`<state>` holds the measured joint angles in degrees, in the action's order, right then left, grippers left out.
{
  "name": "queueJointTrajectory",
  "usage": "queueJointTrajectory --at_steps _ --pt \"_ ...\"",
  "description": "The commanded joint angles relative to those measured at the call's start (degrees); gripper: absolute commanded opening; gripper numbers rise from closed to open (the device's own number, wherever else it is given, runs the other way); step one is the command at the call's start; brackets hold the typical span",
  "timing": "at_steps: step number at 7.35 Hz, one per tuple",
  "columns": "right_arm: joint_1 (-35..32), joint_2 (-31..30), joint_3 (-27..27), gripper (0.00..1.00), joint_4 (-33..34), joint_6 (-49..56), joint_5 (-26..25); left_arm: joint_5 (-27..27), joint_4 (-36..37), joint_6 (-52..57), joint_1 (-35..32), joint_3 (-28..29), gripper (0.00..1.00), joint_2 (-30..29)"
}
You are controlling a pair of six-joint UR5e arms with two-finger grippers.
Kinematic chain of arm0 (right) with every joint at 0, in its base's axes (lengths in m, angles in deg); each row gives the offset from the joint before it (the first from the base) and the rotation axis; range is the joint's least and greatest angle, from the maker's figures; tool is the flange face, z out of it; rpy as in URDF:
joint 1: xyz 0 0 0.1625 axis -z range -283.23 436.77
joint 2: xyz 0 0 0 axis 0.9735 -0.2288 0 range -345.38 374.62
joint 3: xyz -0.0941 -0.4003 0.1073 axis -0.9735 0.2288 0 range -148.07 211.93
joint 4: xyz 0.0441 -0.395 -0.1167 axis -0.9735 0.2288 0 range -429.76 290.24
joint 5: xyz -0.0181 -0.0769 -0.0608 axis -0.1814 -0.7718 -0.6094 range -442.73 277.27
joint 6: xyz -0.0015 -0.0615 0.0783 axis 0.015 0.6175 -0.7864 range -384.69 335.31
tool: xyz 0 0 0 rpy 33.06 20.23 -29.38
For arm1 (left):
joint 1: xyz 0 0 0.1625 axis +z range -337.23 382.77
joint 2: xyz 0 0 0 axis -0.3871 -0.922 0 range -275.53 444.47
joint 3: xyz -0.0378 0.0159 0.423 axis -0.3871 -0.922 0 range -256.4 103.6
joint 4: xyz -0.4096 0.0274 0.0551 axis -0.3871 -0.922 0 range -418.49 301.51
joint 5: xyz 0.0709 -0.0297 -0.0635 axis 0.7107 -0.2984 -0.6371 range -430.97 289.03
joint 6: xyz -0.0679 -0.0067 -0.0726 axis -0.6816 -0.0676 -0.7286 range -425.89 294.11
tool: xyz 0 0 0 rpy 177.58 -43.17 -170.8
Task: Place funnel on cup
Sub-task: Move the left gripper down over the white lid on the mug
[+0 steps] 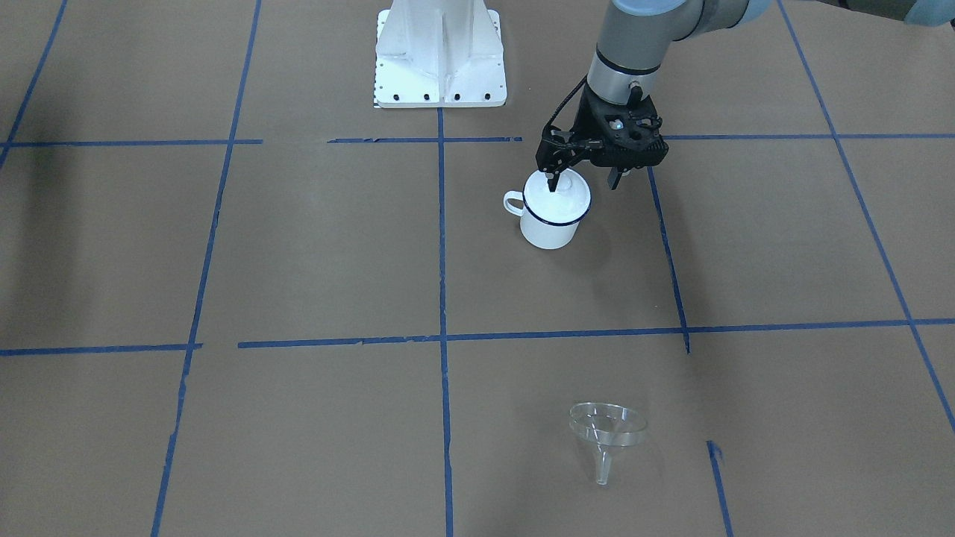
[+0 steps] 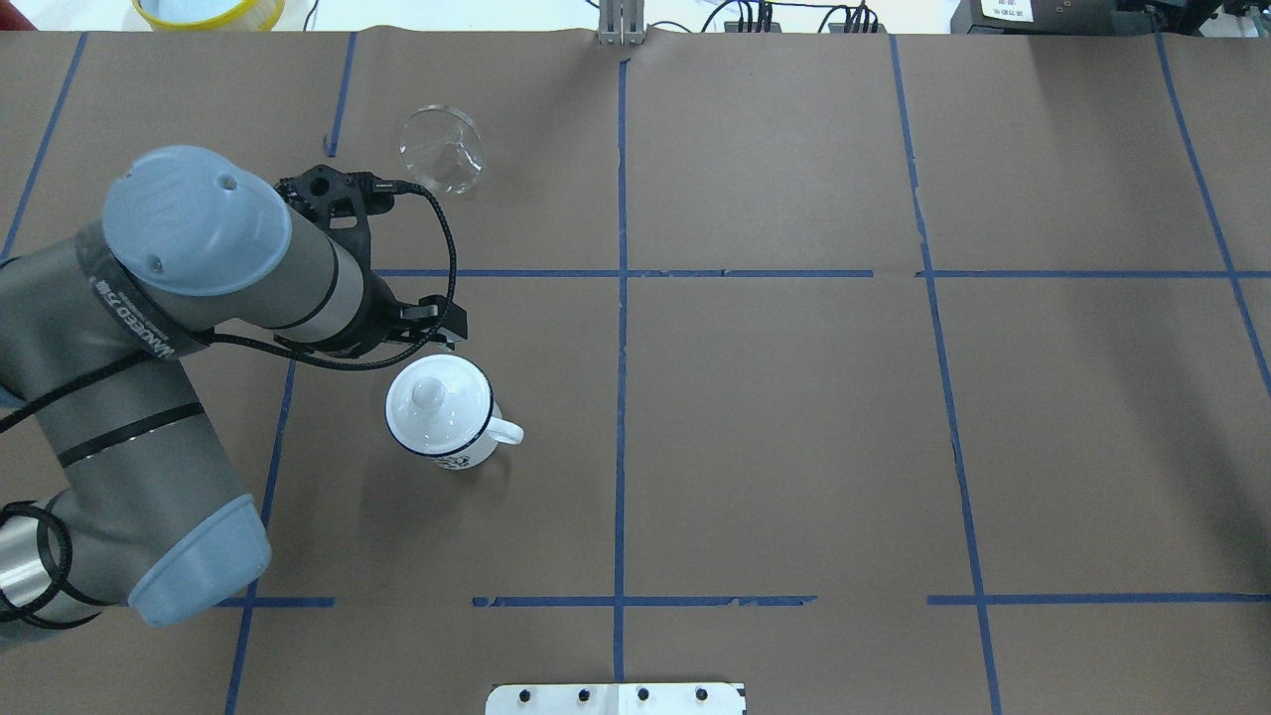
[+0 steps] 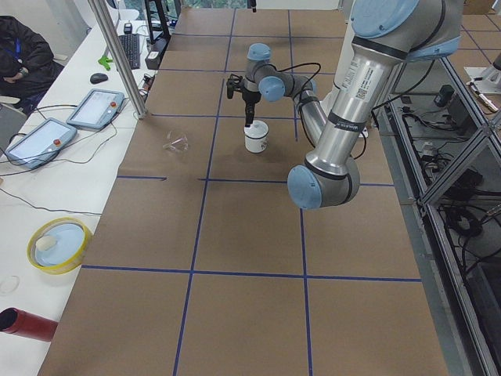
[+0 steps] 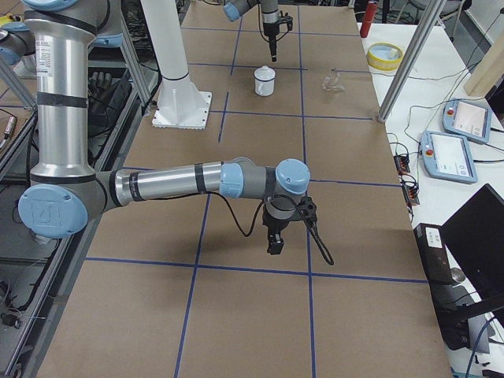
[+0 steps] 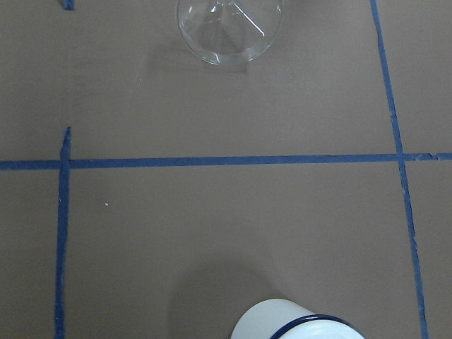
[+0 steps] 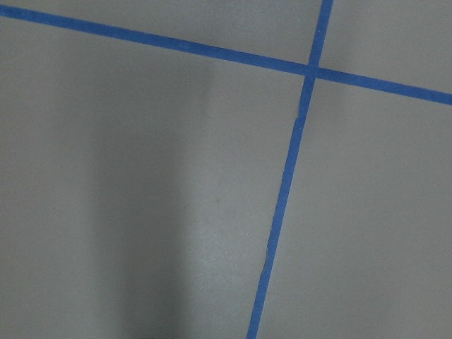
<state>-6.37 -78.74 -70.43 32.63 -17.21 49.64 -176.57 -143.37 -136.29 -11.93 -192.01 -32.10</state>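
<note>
Found left claw (image 1: pixel 583 185) spread open and empty just above the white enamel mug (image 1: pixel 548 227), upper centre of the front view, judged poised for the knobbed lid (image 1: pixel 571 200) capping it. Noted clear funnel (image 1: pixel 606 429) lying on its side on the tabletop (image 1: pixel 298 246), lower right of centre, well apart from mug. Found right claw (image 4: pixel 275 246) empty, cannot tell its opening; hung low, mid frame, right side view.

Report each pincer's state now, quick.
Left pincer: open, holding nothing.
Right pincer: opening cannot be told, holding nothing.
</note>
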Motion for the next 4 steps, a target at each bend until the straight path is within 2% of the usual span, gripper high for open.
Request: queueJointTrajectory --at_steps 1,2,3,4 --pt "0.00 0.02 -0.03 1.00 0.00 0.00 0.00 3.46 0.24 -3.15 3.40 1.78 0.99 -0.24" --pt "0.00 0.02 -0.03 1.00 0.00 0.00 0.00 3.74 0.24 -3.16 4.03 2.84 0.90 -0.41" --pt "0.00 0.02 -0.03 1.00 0.00 0.00 0.00 3.74 0.24 -3.16 4.29 2.67 0.89 -0.42" --pt "0.00 -0.06 0.05 1.00 0.00 0.00 0.00 3.57 0.24 -3.16 4.30 2.58 0.80 -0.42"
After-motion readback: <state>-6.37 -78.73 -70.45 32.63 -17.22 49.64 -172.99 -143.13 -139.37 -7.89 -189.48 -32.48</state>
